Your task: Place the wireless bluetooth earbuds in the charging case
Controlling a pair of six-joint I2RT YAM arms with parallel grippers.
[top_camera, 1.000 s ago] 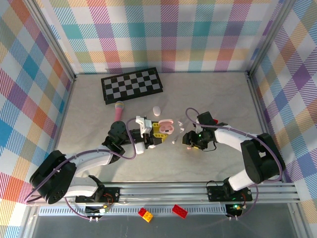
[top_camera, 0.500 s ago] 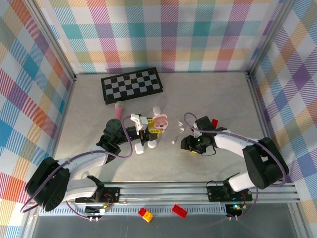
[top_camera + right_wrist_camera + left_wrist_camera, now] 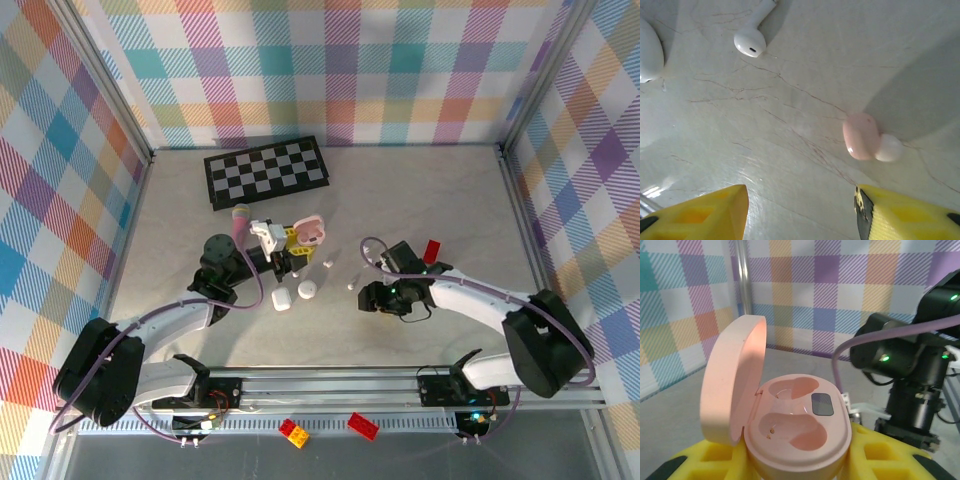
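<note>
The left jaws clamp the pink case (image 3: 796, 436) at centre frame, its lid (image 3: 730, 390) swung open and both wells empty. The right jaws stand wide apart above the desk (image 3: 705, 130), holding nothing. A pink bud (image 3: 861, 136) lies at right centre and a white bud (image 3: 751, 39) at upper left, both on the desk.

— State of the pink charging case (image 3: 797, 435)?
— Open; lid standing up at the left, both wells empty.
— And outside it?
— Lying on the table (image 3: 790, 165): pink earbud (image 3: 861, 136) with a whitish tip at one end; white earbud (image 3: 752, 35) well apart, on its side, short stem.
</note>
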